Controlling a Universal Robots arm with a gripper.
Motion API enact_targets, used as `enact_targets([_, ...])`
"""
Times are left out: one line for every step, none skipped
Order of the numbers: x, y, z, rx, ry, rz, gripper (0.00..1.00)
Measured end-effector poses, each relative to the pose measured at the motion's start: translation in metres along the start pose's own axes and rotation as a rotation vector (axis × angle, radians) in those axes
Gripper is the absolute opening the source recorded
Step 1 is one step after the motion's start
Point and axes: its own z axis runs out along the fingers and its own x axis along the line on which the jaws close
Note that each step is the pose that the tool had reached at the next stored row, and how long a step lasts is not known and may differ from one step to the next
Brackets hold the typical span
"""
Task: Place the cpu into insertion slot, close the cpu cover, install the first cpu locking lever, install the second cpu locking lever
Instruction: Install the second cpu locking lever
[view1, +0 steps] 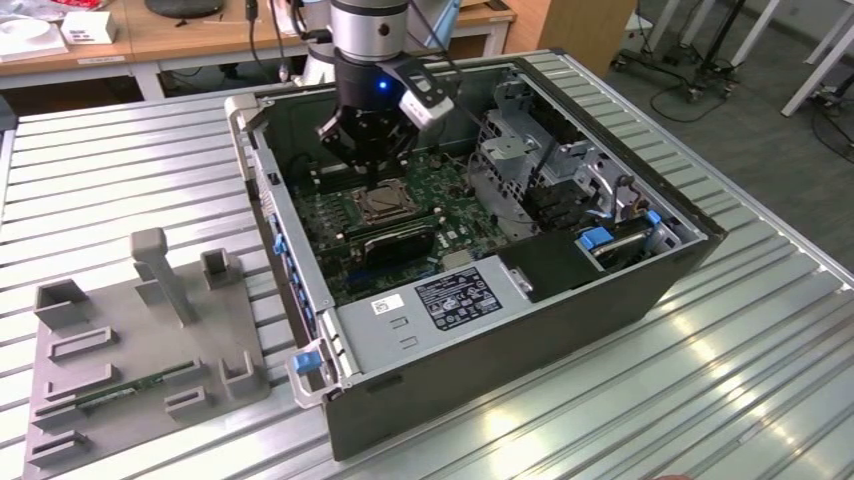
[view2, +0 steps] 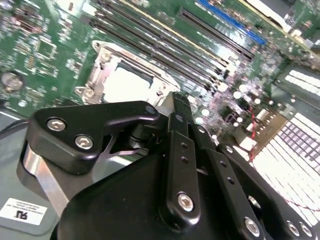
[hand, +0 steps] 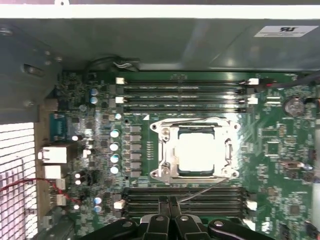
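Item, open computer case (view1: 400, 330) lying on its side on a slatted metal table (view1: 120, 170), so the green motherboard (view1: 441, 185) faces up for access from above. Item, gripper (view1: 370, 150), hanging inside the case just above the board, fingers (hand: 167, 212) pressed together and holding nothing, judged a pose for pushing rather than grasping. Item, insertion slot (hand: 196, 149), silvery rim, between two banks of memory slots (hand: 182, 92). Item, cpu (hand: 197, 150), pale square seated flat in the slot. Item, cpu cover (hand: 167, 150), down over the chip, framing it through its window. A thin wire lever (hand: 207, 189) lies just beside the socket's near edge; whether latched cannot be told. Item, grey fixture tray (view1: 134, 350), on the table beside the case, with a small circuit strip (view1: 127, 390).
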Motion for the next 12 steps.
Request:
enact_targets([-0.0001,-0.0001,-0.0001,0.0002,0.0039,0.000,0.11])
enact_targets([-0.0001,-0.0001,-0.0001,0.0001,0.0041,0.000,0.11])
enact_targets([-0.0001,-0.0001,-0.0001,0.0002,0.0044,0.000,0.11])
enact_targets([-0.0009,-0.0001,0.0002,0.0000,0.0047,0.000,0.11])
enact_targets([-0.0016,0.0000,0.0003,0.0000,0.0047,0.000,0.11])
enact_targets([-0.0016,0.0000,0.0003,0.0000,0.0047,0.000,0.11])
enact_targets([-0.0016,0.0000,0.0003,0.0000,0.0047,0.000,0.11])
enact_targets([-0.0016,0.0000,0.0003,-0.0001,0.0047,0.000,0.11])
enact_targets([-0.0016,0.0000,0.0003,0.0000,0.0047,0.000,0.11])
enact_targets([-0.0017,0.0000,0.0003,0.0000,0.0047,0.000,0.11])
enact_targets([-0.0017,0.0000,0.0003,-0.0001,0.0047,0.000,0.11])
enact_targets([-0.0018,0.0000,0.0003,-0.0001,0.0047,0.000,0.11])
